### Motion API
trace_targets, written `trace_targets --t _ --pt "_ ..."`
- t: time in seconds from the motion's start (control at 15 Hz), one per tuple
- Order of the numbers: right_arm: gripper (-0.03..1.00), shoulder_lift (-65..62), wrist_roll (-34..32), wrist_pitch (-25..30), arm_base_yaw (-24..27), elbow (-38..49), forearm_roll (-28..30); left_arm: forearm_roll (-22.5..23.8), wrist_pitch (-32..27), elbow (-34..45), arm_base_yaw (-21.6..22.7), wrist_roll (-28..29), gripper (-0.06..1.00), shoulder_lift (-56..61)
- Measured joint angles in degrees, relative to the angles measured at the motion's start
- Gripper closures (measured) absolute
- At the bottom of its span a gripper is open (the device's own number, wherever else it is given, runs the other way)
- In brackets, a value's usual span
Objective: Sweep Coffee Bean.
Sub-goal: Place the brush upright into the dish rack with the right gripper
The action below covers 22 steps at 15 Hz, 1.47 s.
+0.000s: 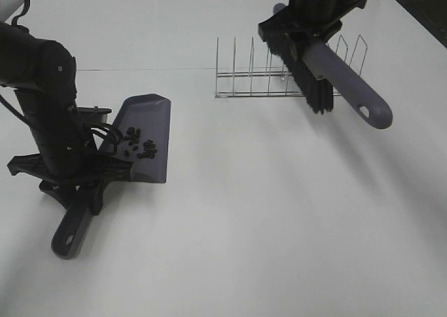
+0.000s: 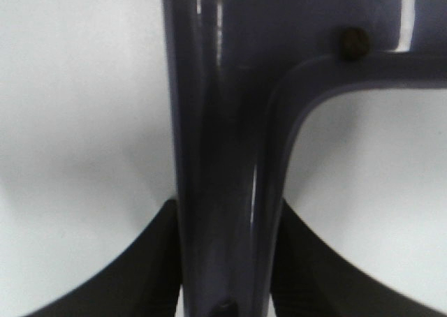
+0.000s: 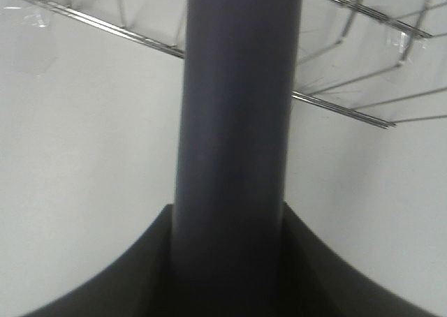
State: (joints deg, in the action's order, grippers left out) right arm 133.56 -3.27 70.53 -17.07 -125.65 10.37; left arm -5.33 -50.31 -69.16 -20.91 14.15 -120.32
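A grey-purple dustpan lies on the white table at the left, with a loose cluster of dark coffee beans inside it. My left gripper is shut on the dustpan's handle; one bean shows near the pan's back wall in the left wrist view. My right gripper is shut on a grey-purple brush, holding it raised above the table at the back right, black bristles pointing down. The brush handle fills the right wrist view.
A wire rack stands on the table behind and below the raised brush; it also shows in the right wrist view. White table spreads across the middle and front.
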Motion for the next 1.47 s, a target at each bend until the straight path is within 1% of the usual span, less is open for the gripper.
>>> trace_targets --t 0.4,0.47,0.6,0.73,0.93,1.07,1.2,1.47 --pt "0.70 -4.8 1.1 -0.1 10.0 0.7 -2.2 0.0 0.0 0.0 0.0 0.0 0.63 0.0" --pt "0.70 -6.1 1.4 -0.1 11.6 2.5 -2.5 0.0 0.0 0.0 0.0 0.0 0.63 0.0" --pt "0.70 -9.2 1.9 -0.1 13.7 9.6 -2.7 0.0 0.0 0.0 0.0 0.0 0.63 0.0" --pt "0.70 -11.6 2.1 0.0 13.8 17.1 -3.2 0.0 0.0 0.0 0.0 0.0 0.63 0.0" --pt "0.70 -11.8 2.2 -0.6 13.7 23.9 -6.0 0.0 0.0 0.0 0.0 0.0 0.63 0.0" --pt "0.70 -11.3 2.2 -3.2 13.7 24.9 -6.1 0.0 0.0 0.0 0.0 0.0 0.63 0.0" --pt "0.70 -8.6 1.9 -7.8 13.7 24.5 -5.3 0.0 0.1 0.0 0.0 0.0 0.63 0.0" --pt "0.70 -4.4 1.9 -8.8 13.7 20.9 -4.0 0.0 0.1 0.0 0.0 0.0 0.63 0.0"
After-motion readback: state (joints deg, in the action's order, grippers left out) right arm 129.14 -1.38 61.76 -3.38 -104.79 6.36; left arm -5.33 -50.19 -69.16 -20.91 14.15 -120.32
